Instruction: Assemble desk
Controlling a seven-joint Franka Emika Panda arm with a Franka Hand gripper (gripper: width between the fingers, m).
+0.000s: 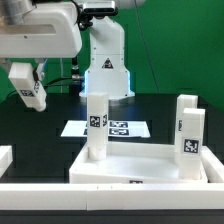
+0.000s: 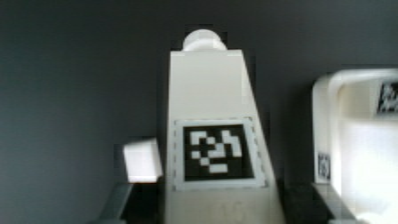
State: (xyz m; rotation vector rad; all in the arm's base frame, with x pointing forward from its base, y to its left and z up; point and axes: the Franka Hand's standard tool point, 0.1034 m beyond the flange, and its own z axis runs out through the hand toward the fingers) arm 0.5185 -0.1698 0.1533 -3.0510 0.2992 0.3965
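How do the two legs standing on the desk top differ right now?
The left leg stands further back on the desk top and shows its tag near mid-height; the right leg stands at the near right corner, its tag lower. Both are white, square and upright.

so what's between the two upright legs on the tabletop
In the exterior view, only bare tabletop lies between the left leg and the right leg; the marker board shows farther behind the gap.

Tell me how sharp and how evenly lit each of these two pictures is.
Exterior view: fairly sharp, evenly lit; the white tabletop looks bright against the black table, tags on the standing legs readable. Wrist view: soft and blurred, the held leg runs down the middle of the picture, its tag smeared, edges hazy.
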